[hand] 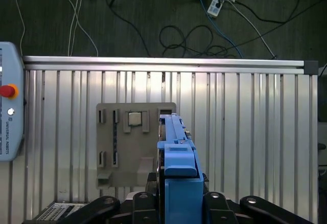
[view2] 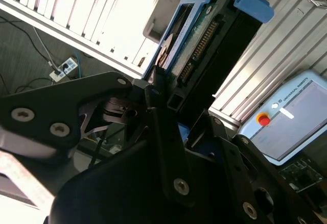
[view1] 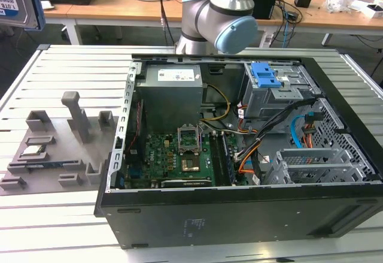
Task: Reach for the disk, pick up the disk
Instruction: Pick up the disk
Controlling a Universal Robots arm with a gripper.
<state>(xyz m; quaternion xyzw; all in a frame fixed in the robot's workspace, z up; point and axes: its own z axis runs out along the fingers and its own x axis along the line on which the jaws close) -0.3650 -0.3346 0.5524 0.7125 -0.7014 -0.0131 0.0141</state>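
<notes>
One gripper (hand: 179, 209), black linkage type: I log it pinched on the disk (hand: 176, 150), jaws closed against its near end in the first wrist view.

Status: reach done and grasp made. By my reading the lift is made too, since the disk hangs well clear above the edge of the grey fixture plate (hand: 135, 142), touching nothing on it. Nothing of the pick appears left.

Item, disk: held on edge, with a bright blue plastic bracket round a dark body. Its connector row (view2: 199, 45) is exposed in the second wrist view.

Adjacent: a small silver processor chip (hand: 134, 118) is seated on the fixture plate. A slatted aluminium table (hand: 245, 132) lies beneath the fixture plate.
</notes>
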